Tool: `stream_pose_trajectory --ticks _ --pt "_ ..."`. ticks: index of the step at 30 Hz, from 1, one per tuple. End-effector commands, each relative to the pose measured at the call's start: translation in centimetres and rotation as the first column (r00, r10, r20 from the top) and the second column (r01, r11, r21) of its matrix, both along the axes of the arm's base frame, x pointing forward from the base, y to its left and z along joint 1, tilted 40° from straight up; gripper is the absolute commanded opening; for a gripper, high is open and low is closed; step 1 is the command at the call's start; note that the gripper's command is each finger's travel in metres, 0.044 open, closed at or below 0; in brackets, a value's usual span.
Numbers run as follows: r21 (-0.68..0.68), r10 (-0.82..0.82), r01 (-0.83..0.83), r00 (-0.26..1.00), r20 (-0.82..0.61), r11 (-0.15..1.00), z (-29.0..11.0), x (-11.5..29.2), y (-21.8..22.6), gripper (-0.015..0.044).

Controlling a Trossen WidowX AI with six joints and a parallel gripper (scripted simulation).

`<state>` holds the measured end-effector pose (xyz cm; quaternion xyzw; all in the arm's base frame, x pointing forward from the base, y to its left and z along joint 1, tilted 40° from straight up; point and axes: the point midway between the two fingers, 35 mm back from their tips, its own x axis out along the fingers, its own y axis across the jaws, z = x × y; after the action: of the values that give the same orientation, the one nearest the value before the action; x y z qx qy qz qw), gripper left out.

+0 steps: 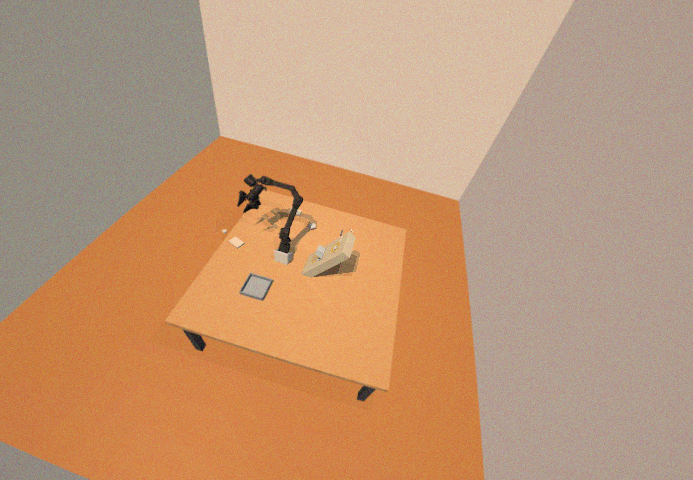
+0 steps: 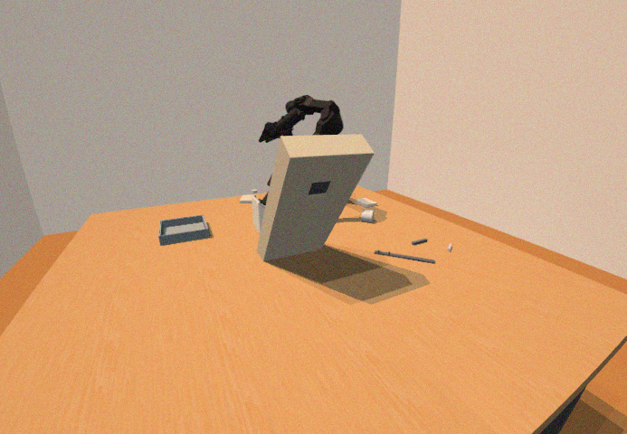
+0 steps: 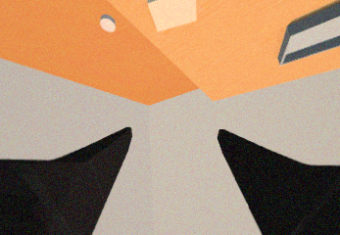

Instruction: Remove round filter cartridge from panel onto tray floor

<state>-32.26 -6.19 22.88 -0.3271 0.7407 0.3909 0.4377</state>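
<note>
The beige service panel (image 1: 315, 268) (image 2: 299, 220) stands tilted on the table, right of the arm's base. The round filter cartridge (image 1: 334, 247) shows as a small ringed disc on the panel's sloped face in the top view; the exterior camera sees only the panel's back. The grey tray (image 1: 244, 283) (image 2: 185, 237) (image 3: 319, 46) lies flat in front of the base and holds nothing. My gripper (image 1: 248, 198) (image 2: 268, 134) (image 3: 174, 132) is open and empty. It hangs high over the table's far left edge, turned away from the panel, with the room's walls between its fingers.
A small beige tile (image 1: 236, 241) (image 3: 172, 14) and a small white disc (image 1: 223, 230) (image 3: 108, 23) lie near the table's left edge. Behind the panel lie a thin dark rod (image 2: 404, 257), a short dark piece (image 2: 419, 241), a white bit (image 2: 450, 247) and a white cylinder (image 2: 367, 216).
</note>
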Motion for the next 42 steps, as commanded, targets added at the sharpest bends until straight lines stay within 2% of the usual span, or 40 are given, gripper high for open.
stream_pose_trajectory --ticks 1,4,8,11,15,19,22,25,28,31,33,36,40,42 --pt "0.001 0.017 -0.017 1.0 -0.001 1.0 0.0 0.1 -0.3 0.0374" --pt "0.011 0.252 -0.252 0.968 -0.013 0.968 -0.5 1.1 -4.3 0.0295" --pt "0.032 0.616 -0.615 0.786 -0.046 0.788 -1.3 4.2 -10.7 0.019" --pt "0.05 0.823 -0.822 0.563 -0.077 0.567 -1.8 7.3 -15.0 0.0111" --pt "0.074 0.973 -0.977 0.19 -0.128 0.201 -2.5 12.7 -20.0 0.0104" --pt "0.117 0.96 -0.975 -0.206 -0.19 -0.186 -3.0 19.0 -23.6 0.0104" --pt "0.164 0.845 -0.877 -0.479 -0.239 -0.451 -3.3 24.1 -25.3 0.0104" --pt "0.225 0.654 -0.712 -0.701 -0.286 -0.665 -3.6 29.4 -26.1 0.0104" --pt "0.298 0.405 -0.5 -0.854 -0.327 -0.813 -3.7 34.7 -25.9 0.0104" --pt "0.381 0.125 -0.267 -0.925 -0.358 -0.885 -3.9 39.9 -25.0 0.0104" --pt "0.442 -0.068 -0.113 -0.926 -0.373 -0.89 -3.9 43.2 -23.8 0.0104" --pt "0.538 -0.346 0.099 -0.857 -0.381 -0.837 -3.9 47.8 -21.5 0.0104" --pt "0.667 -0.66 0.309 -0.656 -0.366 -0.678 -3.9 53.2 -17.3 0.0104" --pt "0.718 -0.767 0.37 -0.536 -0.353 -0.589 -3.8 55.3 -14.9 0.0104"
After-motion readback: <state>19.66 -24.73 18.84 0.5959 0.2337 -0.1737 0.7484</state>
